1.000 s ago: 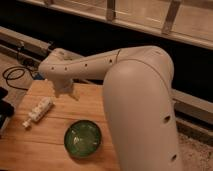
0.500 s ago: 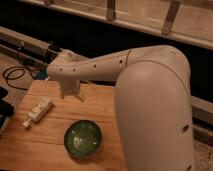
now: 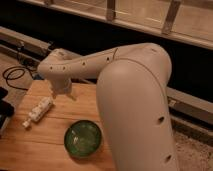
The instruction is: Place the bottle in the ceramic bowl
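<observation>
Robot's hand (image 3: 61,91), grip partly open, hovers near slim ridged white bottle (image 3: 38,111) on wooden desk (image 3: 45,146); glossy green ceramic bowl (image 3: 75,131) nearby.

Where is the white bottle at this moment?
The bottle lies on the wooden table at the left of the camera view, up and left of the green bowl; the gripper is at its upper right.

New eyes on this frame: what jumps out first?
The bulky white arm fills the right half, reaching left across the wooden table. Its tool hangs above the table's far left part, just beyond the white bottle lying near the left edge. The green bowl sits empty at the front.
</observation>
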Robot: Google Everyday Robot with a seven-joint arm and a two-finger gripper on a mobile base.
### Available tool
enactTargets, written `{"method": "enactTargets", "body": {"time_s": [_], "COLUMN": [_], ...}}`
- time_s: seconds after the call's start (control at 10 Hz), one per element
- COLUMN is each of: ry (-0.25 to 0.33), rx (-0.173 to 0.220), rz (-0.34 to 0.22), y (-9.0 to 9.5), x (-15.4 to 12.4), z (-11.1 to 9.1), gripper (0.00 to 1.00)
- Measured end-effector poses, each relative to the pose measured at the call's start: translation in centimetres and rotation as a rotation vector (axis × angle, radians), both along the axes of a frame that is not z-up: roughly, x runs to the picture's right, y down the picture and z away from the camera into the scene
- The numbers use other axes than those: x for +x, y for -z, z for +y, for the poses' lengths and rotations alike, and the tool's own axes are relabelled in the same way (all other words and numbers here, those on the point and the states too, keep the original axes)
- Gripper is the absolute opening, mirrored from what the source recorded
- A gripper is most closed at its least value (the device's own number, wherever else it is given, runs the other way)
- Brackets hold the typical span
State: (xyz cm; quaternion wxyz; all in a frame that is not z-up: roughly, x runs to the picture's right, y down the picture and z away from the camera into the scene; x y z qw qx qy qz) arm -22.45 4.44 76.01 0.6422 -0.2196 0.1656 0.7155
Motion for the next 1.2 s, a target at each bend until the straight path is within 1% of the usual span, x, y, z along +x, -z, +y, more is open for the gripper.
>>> {"method": "enactTargets", "body": {"time_s": [0.1,0.3,0.6,1.2], "ry": [0.005,0.024,0.031,0.031], "rx": [0.001,-0.003,-0.002,-0.002], "rz": [-0.007,-0.037,-0.072,-0.070], "y": [-0.1,-0.4,-0.8,-0.9], "x": [-0.6,-3.0,-5.8,-5.6], "z": [-0.1,-0.2,0.0,-0.1], "gripper": [0.65,0.65,0.65,0.65]}}
